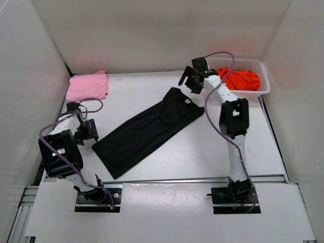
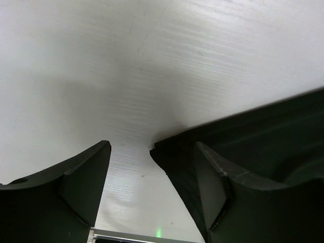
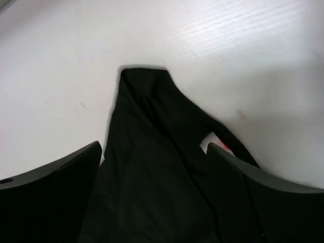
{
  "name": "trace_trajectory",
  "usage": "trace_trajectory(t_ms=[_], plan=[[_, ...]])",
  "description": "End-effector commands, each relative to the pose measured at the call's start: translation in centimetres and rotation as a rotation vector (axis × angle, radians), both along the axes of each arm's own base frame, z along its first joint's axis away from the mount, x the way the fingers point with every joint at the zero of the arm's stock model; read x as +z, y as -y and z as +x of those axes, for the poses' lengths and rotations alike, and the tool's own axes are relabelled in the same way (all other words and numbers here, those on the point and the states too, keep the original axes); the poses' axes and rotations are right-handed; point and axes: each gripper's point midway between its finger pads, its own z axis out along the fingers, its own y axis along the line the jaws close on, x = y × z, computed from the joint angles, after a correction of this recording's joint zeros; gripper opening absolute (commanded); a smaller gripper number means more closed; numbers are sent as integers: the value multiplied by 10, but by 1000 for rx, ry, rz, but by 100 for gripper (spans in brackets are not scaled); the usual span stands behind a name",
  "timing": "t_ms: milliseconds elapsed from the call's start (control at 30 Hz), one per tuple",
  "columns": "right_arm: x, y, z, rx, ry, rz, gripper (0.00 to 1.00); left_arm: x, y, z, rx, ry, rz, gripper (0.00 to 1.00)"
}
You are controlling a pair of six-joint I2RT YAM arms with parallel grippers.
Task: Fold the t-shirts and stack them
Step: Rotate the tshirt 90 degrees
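Table | left hand low, spread, empty — black t-shirt corner | right hand raised, spread, empty

Plain white walls enclose the white table on three sides (evenly lit, soft shadows).

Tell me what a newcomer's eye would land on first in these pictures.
The black cloth t-shirt, folded into a long strip, lies diagonally across mid-table, with the open left gripper at its near-left end and the open right gripper near its far end. Colour comes next: the bright orange t-shirt crumpled in the white plastic mesh basket at the far right corner, and the light pink t-shirt folded at the far left.
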Motion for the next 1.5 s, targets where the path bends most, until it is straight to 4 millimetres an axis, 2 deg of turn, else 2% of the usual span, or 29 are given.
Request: trace_trajectory(t_ms=[0, 33, 67, 133, 167, 200, 300, 467, 567, 633, 700, 733, 800, 833, 867, 900, 933, 1000, 1067, 1100, 1133, 1200, 1233, 1267, 1333, 1433, 1467], plan=[[77, 43, -38, -114, 90, -55, 85, 8, 4, 5, -7, 21, -25, 78], [66, 49, -52, -128, 55, -67, 82, 8, 5, 5, -9, 24, -34, 78], [29, 57, -78, -133, -44, -98, 79, 8, 5, 5, -9, 24, -34, 78], [12, 66, -102, -186, -119, -100, 68, 8, 5, 5, -9, 24, -34, 78], [-10, 73, -119, -215, -188, -120, 65, 8, 5, 5, -9, 24, -34, 78], [-19, 79, -126, -280, -231, -108, 60, 8, 5, 5, -9, 24, -34, 78], [-47, 83, -145, -349, -317, -100, 60, 11, 6, 4, -9, 36, -30, 79], [-77, 88, -148, -450, -377, -113, 60, 18, 5, -5, -4, 58, -3, 79], [-81, 94, -138, -487, -374, -121, 63, 20, 7, -13, -4, 61, -2, 79], [-80, 89, -130, -472, -374, -114, 63, 18, 10, -20, -4, 49, -6, 79], [-91, 88, -129, -457, -413, -134, 59, 22, 9, -20, -4, 62, -2, 80], [-93, 85, -118, -445, -411, -141, 56, 24, 9, -19, -4, 72, 1, 80], [-95, 78, -117, -419, -446, -134, 41, 24, 7, -19, -1, 69, 11, 80], [-94, 75, -104, -419, -427, -123, 36, 24, 8, -22, -1, 61, 9, 80], [-95, 72, -104, -403, -439, -118, 23, 24, 8, -22, -1, 61, 9, 80], [-95, 70, -100, -403, -432, -114, 17, 24, 6, -22, 2, 58, 18, 80], [-92, 65, -91, -395, -420, -92, 8, 26, 6, -19, 2, 66, 21, 80], [-84, 53, -74, -351, -367, -67, 3, 29, 5, -18, 2, 69, 22, 80], [-67, 24, -49, -279, -277, -18, 1, 29, 9, -17, -5, 66, -2, 80], [-59, 18, -37, -262, -242, 5, 1, 30, 10, -13, -7, 70, -10, 80], [-47, -4, -25, -227, -191, 38, 1, 29, 10, -11, -10, 68, -20, 80], [-38, -16, -9, -213, -139, 63, 0, 25, 11, -12, -10, 50, -26, 80], [-43, -26, -9, -209, -144, 70, 0, 25, 12, -9, -19, 49, -26, 80], [-37, -35, -8, -207, -128, 89, 0, 21, 11, -8, -16, 32, -22, 80], [-46, -45, -12, -229, -156, 118, 0, 16, 14, -11, -25, 5, -30, 80], [-66, -41, -24, -261, -211, 109, 0, 15, 14, -5, -27, 3, -40, 80], [-79, -40, -28, -258, -238, 102, 0, 13, 14, -6, -27, -7, -43, 80]])
